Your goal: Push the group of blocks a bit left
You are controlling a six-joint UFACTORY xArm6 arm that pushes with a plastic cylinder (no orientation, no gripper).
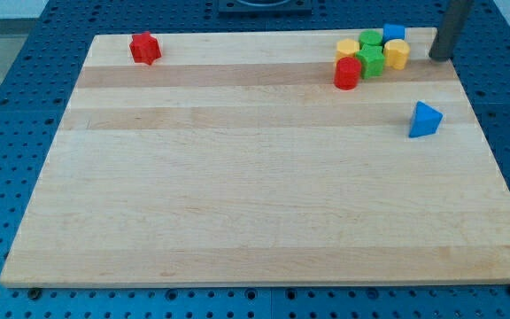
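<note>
The group of blocks sits near the worktop's (255, 204) top right corner: a red cylinder (347, 74), two green blocks (372, 61) and (371, 39), two yellow blocks (348, 48) and (397, 54), and a blue cube (394, 33), all packed close. My tip (436, 58) stands just to their right, not touching. There is no claw, only a dark rod. A blue triangle block (425, 120) and a red star block (145, 48) lie apart. The worktop is pale wood. No writing shows.

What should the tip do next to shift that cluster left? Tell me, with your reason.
Probably slide my tip toward the view's left into the yellow block at the cluster's right edge. My tip sits just right of the group, not yet touching, and the blue cube, green blocks, second yellow block and red cylinder lie packed beyond it.
</note>
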